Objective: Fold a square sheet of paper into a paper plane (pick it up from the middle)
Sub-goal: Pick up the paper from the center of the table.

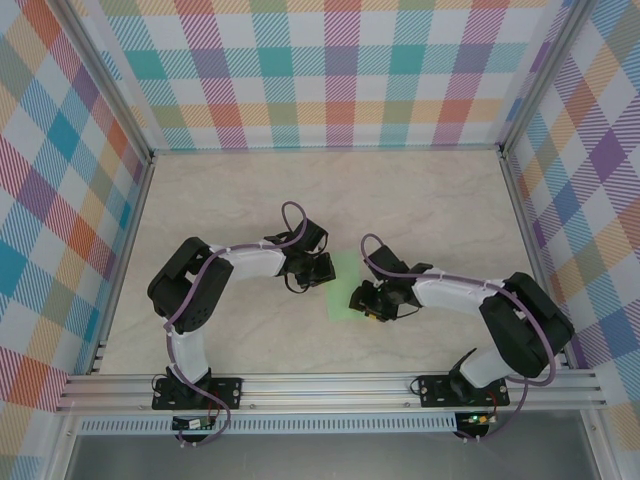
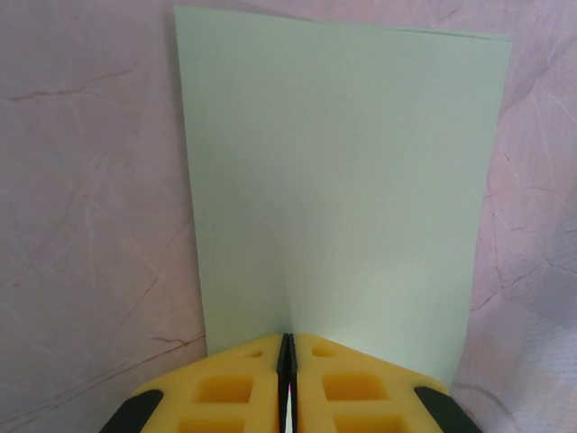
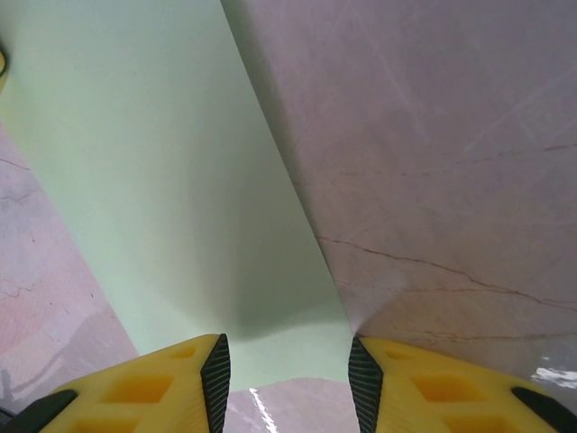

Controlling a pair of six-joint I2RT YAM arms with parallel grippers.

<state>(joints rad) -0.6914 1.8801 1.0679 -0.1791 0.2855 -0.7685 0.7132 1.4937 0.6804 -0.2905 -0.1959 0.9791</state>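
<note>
Marbled beige tabletop (image 1: 250,190), plaid walls (image 1: 340,70), aluminium rail (image 1: 330,385).

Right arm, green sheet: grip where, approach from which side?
Its near edge, coming in low from the right. The sheet lies flat on the table, so only an edge offers a pinch, and that edge sits between the open jaws of the right gripper. The left gripper looks shut on the middle of the sheet.

A pale marbled tabletop (image 1: 250,190) sits boxed by bright plaid walls (image 1: 340,70) and aluminium rails (image 1: 330,385).
</note>
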